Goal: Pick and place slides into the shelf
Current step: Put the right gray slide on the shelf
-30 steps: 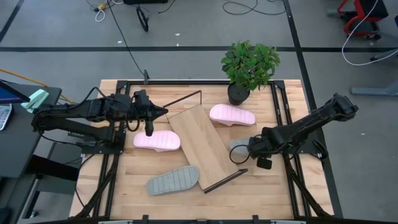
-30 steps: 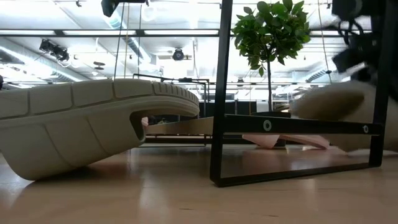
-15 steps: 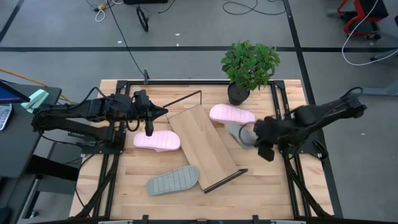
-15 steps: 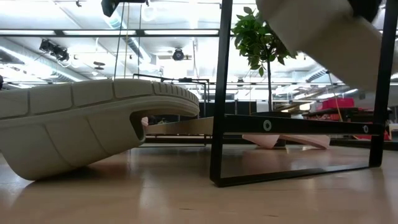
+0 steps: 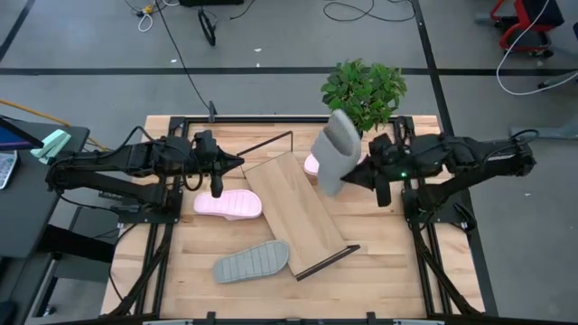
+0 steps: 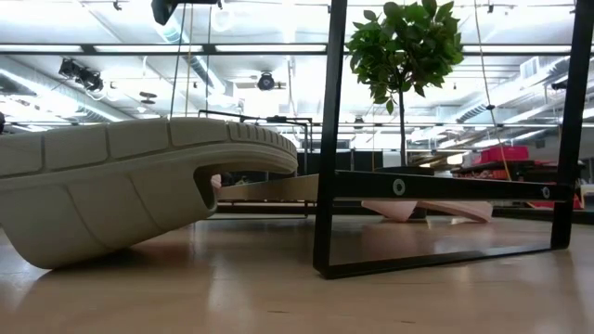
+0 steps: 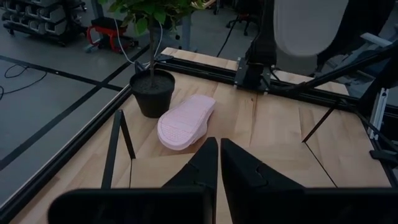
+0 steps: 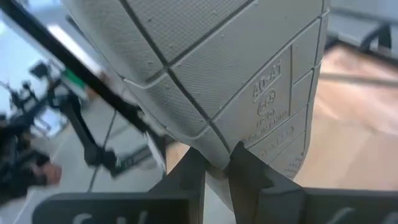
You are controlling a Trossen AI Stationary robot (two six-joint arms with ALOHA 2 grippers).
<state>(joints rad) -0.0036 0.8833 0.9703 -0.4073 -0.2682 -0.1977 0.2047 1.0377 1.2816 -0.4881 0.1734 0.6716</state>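
On the left, the left gripper (image 5: 217, 190) hung with its fingers shut on nothing high in the air, past the far side of a pale pink slide (image 5: 228, 205) that lay beside the shelf (image 5: 296, 212), and it had not moved over the last second. Nearer the front edge, a grey-green slide (image 5: 252, 262) rested sole-up on the table (image 5: 388, 280), its long axis roughly crosswise and its position unchanged. The shelf itself lay diagonally, its board running from far-left to near-right between its dark wire end frames. The change was on the right: the right gripper (image 5: 359, 170), which a second earlier sat low beside the shelf's near-right end with the second grey-green slide (image 5: 336, 151), had carried it up and toward the far side, so it hung in the air over the other pink slide (image 5: 310, 164) near the potted plant (image 5: 363, 92). The right wrist view showed the fingers pinching the ridged sole's edge (image 8: 211, 93). The lifted slide stood nearly on end, its long axis steep. That suggested the pick was done and the placing onto the board remained.
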